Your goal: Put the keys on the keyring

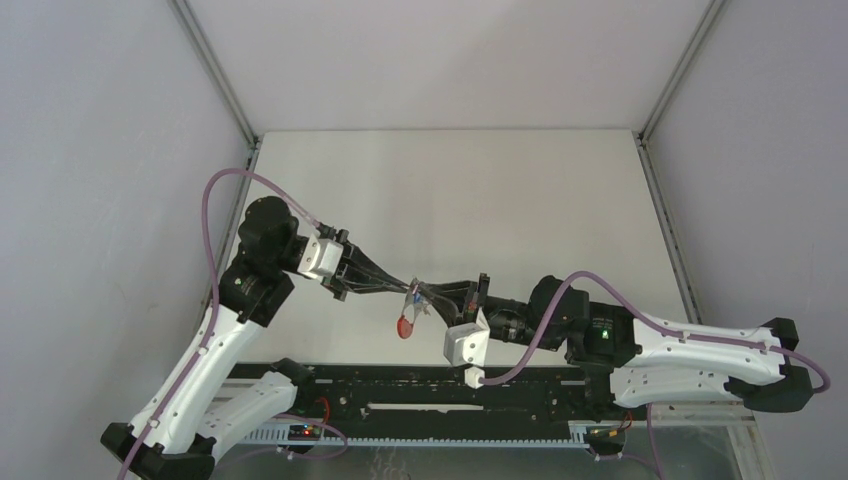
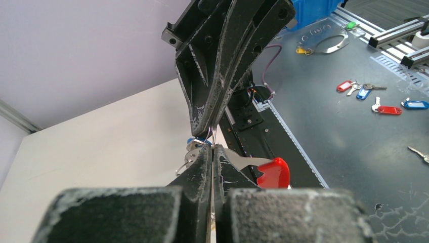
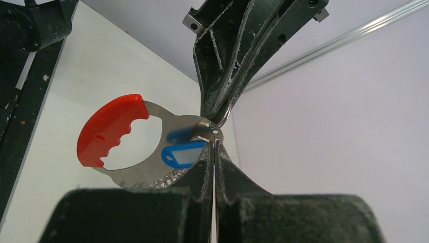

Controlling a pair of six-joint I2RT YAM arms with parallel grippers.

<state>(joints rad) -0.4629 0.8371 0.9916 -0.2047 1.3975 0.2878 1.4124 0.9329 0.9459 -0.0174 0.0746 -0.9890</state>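
Left tool (image 2: 212, 152), right tool (image 3: 214, 148) clamped at one keyring (image 3: 109, 129) — one blue key (image 3: 183, 154).

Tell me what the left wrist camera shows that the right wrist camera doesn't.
Only the left wrist view shows the dark bench beyond the table, with spare tagged keys and a second metal holder. Only the right wrist view shows the blue key tag whole, beside the keyring and its wire clips. Both show the keyring's red grip and the two arms' jaws shut, meeting tip to tip.
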